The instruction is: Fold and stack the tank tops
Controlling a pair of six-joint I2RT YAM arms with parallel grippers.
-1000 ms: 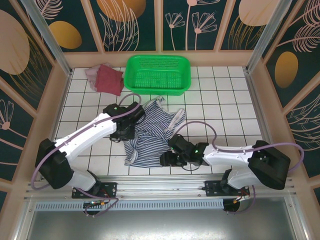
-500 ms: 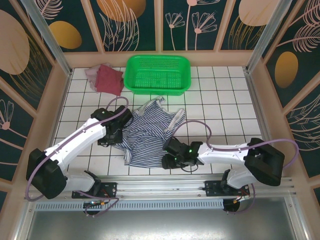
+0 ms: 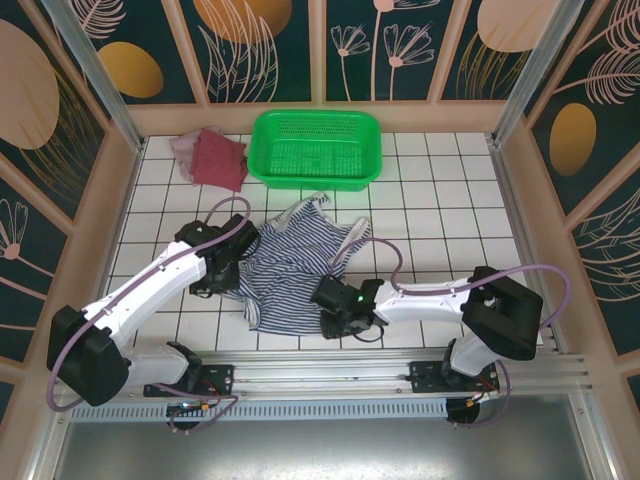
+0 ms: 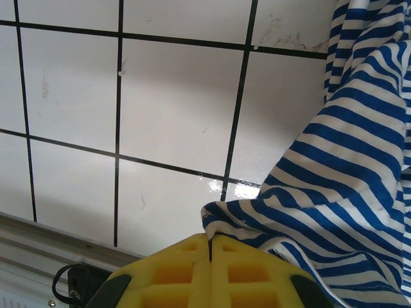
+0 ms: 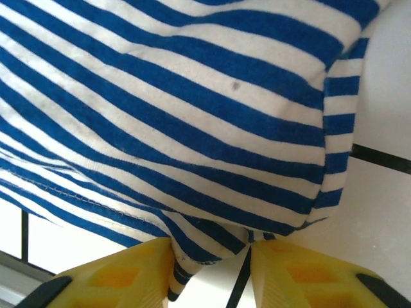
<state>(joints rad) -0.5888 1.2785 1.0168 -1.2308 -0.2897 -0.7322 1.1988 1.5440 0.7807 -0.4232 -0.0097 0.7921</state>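
Striped tank top [image 3: 290, 275] rumpled on the worktop [image 3: 440, 220]. Left jaws clamped on its edge; right jaws apart, straddling a hem fold. Risk, as I judge it: my right pinch takes too little cloth and slips free.

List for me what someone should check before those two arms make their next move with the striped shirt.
1. Left pincer shut on the striped top at its edge: ok.
2. Right pincer clamped on the hem: not ok; jaws apart, hem between them.
3. Striped top spread flat: not ok, rumpled.
4. Maroon top and pink top clear of the work: ok, far left beside the green basket.
5. Those two neatly folded: cannot tell.
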